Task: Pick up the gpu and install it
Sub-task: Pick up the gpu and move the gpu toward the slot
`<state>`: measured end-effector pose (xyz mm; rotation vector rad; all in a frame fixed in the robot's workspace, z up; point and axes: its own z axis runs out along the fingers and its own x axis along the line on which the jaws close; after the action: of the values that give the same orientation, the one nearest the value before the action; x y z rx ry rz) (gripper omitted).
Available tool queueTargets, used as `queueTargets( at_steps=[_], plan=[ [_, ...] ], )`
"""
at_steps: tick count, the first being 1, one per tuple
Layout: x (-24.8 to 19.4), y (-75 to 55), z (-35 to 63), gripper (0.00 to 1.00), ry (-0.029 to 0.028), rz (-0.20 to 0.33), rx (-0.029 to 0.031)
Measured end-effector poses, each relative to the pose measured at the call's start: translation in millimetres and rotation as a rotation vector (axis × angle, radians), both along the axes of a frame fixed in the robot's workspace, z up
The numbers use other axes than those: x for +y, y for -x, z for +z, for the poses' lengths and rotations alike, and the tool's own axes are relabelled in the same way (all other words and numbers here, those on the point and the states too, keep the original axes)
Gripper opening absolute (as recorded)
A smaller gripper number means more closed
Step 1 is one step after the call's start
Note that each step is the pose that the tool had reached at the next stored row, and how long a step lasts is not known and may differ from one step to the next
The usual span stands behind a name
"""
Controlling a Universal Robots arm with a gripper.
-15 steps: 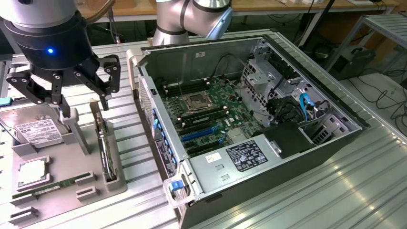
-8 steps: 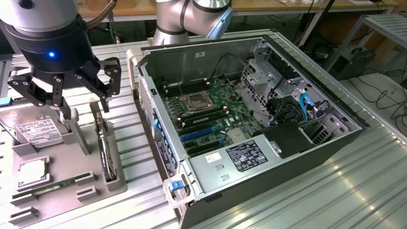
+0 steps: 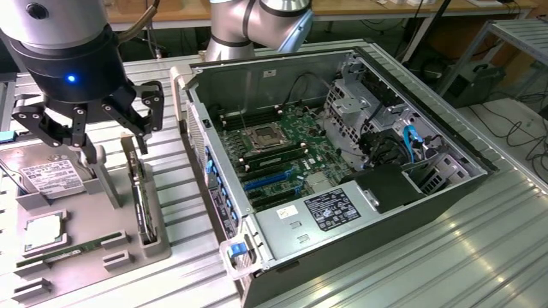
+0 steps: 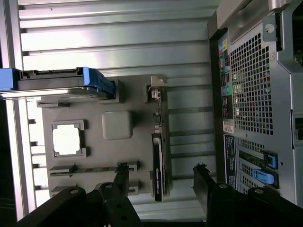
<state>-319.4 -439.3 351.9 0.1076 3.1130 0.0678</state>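
The pincer [image 3: 115, 146] [image 4: 163, 178] is open as wide as it goes and holds nothing. Its two black fingers [image 4: 122, 176] hang over a grey tray [image 3: 90, 221] [image 4: 137, 142]. The gpu [image 3: 138, 196] [image 4: 157, 161] is right under it. The gpu is a thin green card that stands on its edge in a slot on the side of the tray nearest the computer. In the wrist view, the card sits in the gap between the two fingers.

The tray also holds a silver hard drive [image 3: 50, 176] [image 4: 61, 84], a square chip [image 3: 41, 232] [image 4: 66, 140] and a long thin memory stick [image 3: 61, 255] [image 4: 87, 169].

Beside the tray, on the exterior view's right, is a big computer case [image 3: 256, 80] [image 4: 251, 85]. It lies on its side with the cover off. Inside is a green board [image 3: 287, 151] with blue slots [image 3: 269, 181]. The tray and the case both rest on a shiny metal bench [image 3: 428, 256] [image 4: 118, 42].
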Motion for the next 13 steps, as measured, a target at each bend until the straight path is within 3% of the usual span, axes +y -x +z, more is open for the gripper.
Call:
queueTargets(
  at_steps=[6,13],
  plan=[
    [-7.6,0.0,-4.4,0.66,-0.0001,0.002,-0.0001],
    [-11.4,0.1,-9.0,0.66,0.0001,0.004,0.0001]
  ],
)
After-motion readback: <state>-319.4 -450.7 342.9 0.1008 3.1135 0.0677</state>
